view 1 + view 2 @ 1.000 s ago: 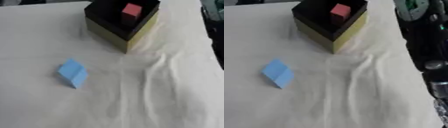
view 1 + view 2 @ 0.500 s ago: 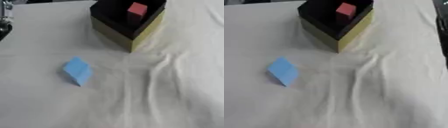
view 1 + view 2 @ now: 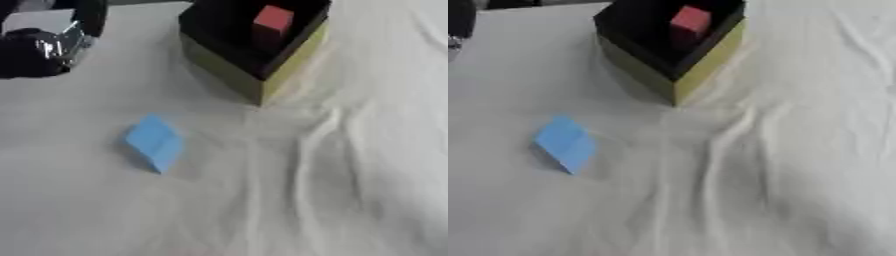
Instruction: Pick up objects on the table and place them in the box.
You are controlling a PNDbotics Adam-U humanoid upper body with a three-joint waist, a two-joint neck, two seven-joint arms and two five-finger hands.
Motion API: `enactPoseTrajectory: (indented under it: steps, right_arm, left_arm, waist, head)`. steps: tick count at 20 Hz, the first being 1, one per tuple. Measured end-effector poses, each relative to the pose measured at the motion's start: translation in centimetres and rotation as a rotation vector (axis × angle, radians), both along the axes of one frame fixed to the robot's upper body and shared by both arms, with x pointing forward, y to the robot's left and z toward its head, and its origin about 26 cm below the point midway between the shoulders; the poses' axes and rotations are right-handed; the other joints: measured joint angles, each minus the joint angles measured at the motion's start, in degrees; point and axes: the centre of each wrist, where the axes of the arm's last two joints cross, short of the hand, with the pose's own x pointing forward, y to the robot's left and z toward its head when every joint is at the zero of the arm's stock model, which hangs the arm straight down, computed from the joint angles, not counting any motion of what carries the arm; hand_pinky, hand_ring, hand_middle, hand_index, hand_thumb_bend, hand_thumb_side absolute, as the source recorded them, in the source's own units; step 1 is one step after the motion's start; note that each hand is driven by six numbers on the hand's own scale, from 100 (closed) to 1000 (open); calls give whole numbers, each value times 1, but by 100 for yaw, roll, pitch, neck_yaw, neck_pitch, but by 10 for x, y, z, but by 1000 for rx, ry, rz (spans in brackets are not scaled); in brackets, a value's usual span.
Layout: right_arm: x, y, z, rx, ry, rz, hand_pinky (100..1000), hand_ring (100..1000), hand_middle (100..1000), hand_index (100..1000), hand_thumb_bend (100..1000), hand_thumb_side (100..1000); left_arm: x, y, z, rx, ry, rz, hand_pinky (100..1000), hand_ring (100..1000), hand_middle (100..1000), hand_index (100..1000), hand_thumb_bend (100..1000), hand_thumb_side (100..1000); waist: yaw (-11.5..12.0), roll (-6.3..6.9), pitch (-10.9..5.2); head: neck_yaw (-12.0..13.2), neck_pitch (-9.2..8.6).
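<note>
A light blue block (image 3: 155, 142) lies on the white cloth at the left of centre, standing on a corner-like tilt. A box (image 3: 254, 70) with yellow outer walls and a black inside stands at the top centre. A red block (image 3: 272, 22) sits inside it. My left hand (image 3: 39, 47), black with silver parts, shows at the upper left, up and to the left of the blue block and apart from it. Blur hides how its fingers stand. My right hand shows in neither view.
The white cloth (image 3: 780, 165) covers the whole table and is creased into ridges at the centre and right.
My left arm has come in at the upper left. My right arm, seen at the right edge one second ago, has left the view. The whole picture has shifted as the head moved.
</note>
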Motion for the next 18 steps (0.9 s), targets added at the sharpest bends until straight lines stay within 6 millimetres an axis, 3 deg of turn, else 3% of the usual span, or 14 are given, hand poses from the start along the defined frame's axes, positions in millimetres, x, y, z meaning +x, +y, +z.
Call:
enactPoseTrajectory:
  steps: [6,12,18]
  right_arm:
    - [-3,-1,0,11,-2,13,791,730,605,839,100,669]
    - [-4,-2,0,14,-5,14,792,726,603,838,100,691]
    - [-3,-3,-2,12,8,12,793,723,601,838,100,715]
  left_arm:
    - [0,-13,5,224,125,-33,788,817,750,829,384,704]
    - [0,-15,1,402,214,-30,822,853,786,862,630,655]
    - [0,-16,-3,563,251,2,833,869,810,884,640,633]
  waist:
    - [-25,30,0]
    - [-45,31,0]
    - [-45,32,0]
  head:
    - [40,-36]
    - [6,-46]
    - [-44,-68]
